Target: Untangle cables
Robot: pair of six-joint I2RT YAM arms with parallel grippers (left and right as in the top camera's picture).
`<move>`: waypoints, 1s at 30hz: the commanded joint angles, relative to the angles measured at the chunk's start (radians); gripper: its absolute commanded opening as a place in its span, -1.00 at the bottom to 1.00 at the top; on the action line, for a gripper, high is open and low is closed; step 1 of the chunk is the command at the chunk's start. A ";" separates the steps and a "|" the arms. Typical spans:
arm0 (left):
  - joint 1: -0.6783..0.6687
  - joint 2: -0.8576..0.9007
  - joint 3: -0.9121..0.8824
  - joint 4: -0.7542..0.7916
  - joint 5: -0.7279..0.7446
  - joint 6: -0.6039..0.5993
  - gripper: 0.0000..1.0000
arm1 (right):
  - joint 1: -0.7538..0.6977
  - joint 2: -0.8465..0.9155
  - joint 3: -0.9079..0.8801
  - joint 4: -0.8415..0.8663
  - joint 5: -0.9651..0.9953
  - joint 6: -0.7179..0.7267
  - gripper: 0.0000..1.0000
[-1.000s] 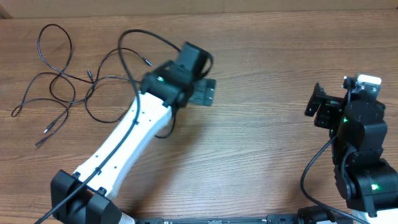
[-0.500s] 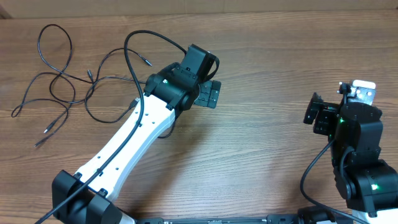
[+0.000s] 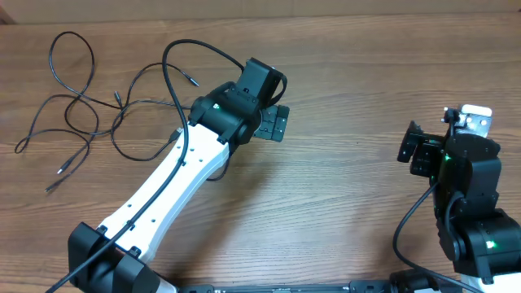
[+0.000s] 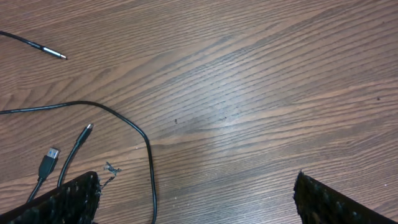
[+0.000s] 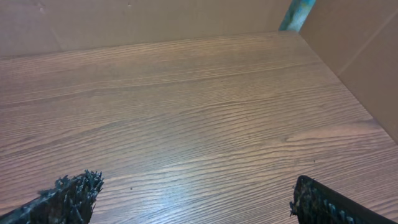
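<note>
Several thin black cables (image 3: 77, 102) lie in loose, crossing loops on the wooden table at the far left, with small plug ends pointing out. My left gripper (image 3: 274, 124) hangs to the right of them, open, with nothing in it. In the left wrist view one cable (image 4: 127, 123) curves down between the fingers (image 4: 68, 200) close to the left one. A USB plug (image 4: 49, 158) and a thinner plug (image 4: 87, 129) lie beside it. My right gripper (image 3: 413, 150) is far off at the right, open over bare wood (image 5: 196, 186).
The left arm's own thicker black wire (image 3: 191, 47) arches above the cables' right side. Cardboard walls (image 5: 124, 25) and a teal post (image 5: 297, 14) stand behind the table's far edge and right corner.
The left gripper shifted a little to the right and turned early in the second. The right gripper dropped slightly towards the front. Both have held still since.
</note>
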 commanded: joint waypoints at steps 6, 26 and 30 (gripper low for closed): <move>-0.003 -0.042 0.004 -0.010 -0.018 0.015 0.99 | -0.002 -0.002 0.029 0.005 0.000 0.007 1.00; -0.096 -0.468 -0.195 0.402 -0.077 0.019 0.99 | -0.002 -0.002 0.029 0.005 0.000 0.007 1.00; -0.091 -0.615 -0.460 0.729 -0.043 0.019 0.99 | -0.002 -0.002 0.029 0.005 0.000 0.007 1.00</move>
